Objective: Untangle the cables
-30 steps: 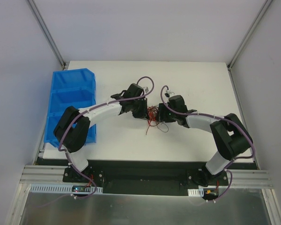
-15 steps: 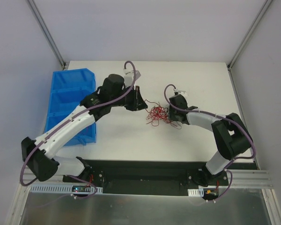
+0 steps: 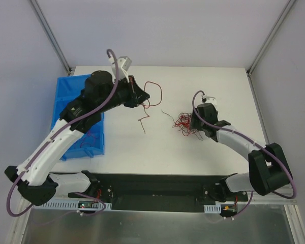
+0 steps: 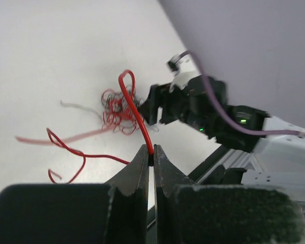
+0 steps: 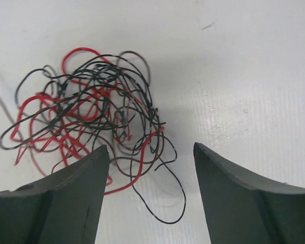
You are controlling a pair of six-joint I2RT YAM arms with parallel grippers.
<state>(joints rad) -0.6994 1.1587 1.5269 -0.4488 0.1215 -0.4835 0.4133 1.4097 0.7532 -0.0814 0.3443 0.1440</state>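
Note:
The cables [image 3: 184, 123] are a small tangle of thin red and black wires on the white table, right of centre. My left gripper [image 3: 138, 96] is raised above the table's back left and is shut on one red wire [image 3: 143, 124]. That wire hangs loose below it, apart from the tangle. In the left wrist view the red wire [image 4: 131, 99] rises from the shut tips of the gripper [image 4: 152, 152], with the tangle [image 4: 118, 109] beyond. My right gripper [image 5: 151, 152] is open just beside the tangle [image 5: 86, 112], and a black loop lies between its fingers.
A blue three-compartment bin [image 3: 76, 114] stands at the table's left edge, under my left arm. A single pale wire [image 3: 168, 114] lies on the table left of the tangle. White walls enclose the table on three sides.
My left arm rose and swung back to the left, drawing one red wire out of the tangle. My right gripper shifted right with the tangle and now stands open beside it.

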